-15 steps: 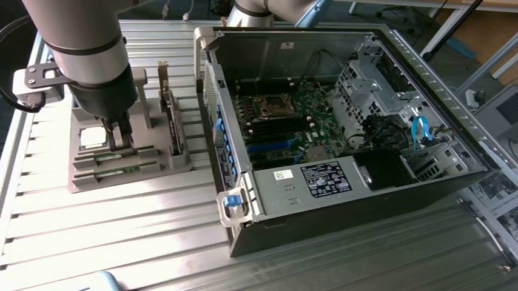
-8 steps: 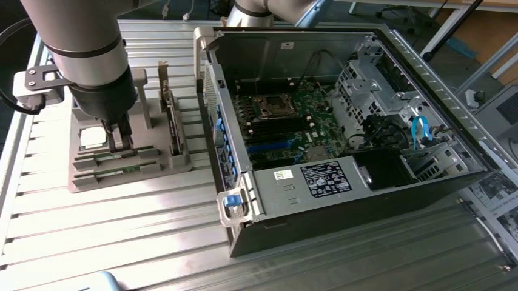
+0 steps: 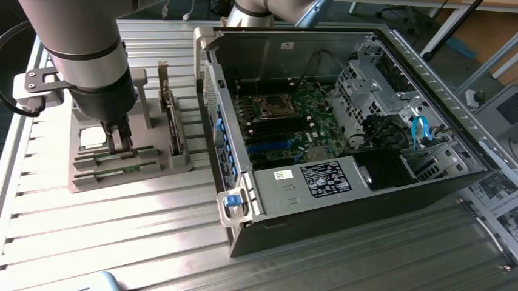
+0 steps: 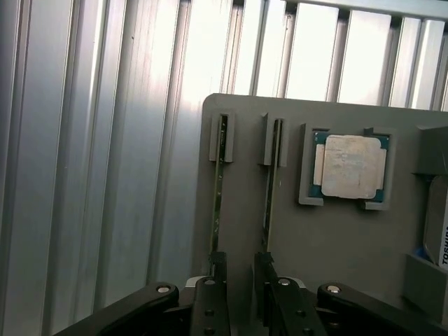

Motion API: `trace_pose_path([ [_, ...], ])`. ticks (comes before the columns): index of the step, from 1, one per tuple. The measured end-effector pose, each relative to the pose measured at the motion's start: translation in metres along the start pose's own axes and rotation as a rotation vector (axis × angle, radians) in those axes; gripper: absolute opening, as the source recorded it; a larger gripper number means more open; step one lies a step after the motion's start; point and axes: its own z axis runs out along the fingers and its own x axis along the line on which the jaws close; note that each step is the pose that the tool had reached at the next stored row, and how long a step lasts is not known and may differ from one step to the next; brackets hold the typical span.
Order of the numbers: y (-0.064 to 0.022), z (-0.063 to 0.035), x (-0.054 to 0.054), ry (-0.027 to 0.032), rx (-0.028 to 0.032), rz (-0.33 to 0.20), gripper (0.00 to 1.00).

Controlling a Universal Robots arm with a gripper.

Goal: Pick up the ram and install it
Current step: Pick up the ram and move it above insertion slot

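Partly open, empty, the end effector [image 4: 241, 271] hovers over one end of the ram [image 4: 271, 183] in its holder [image 4: 245, 210].

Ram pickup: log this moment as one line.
gripper: open, empty | position: over holder | rams: both in holder slots

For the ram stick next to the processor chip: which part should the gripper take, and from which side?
Take the ram by its free upper edge at mid-length, coming straight down from above, one finger on each flat face. It stands on edge in a slot of the gray holder, with one end tucked in a bracket, so the middle is likely easiest.
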Motion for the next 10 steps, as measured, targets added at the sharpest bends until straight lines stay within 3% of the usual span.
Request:
trace_pose_path([
  [10, 0.0007, 0.0036, 0.0004, 0.0000, -0.0001, 0.000, 0.30],
])
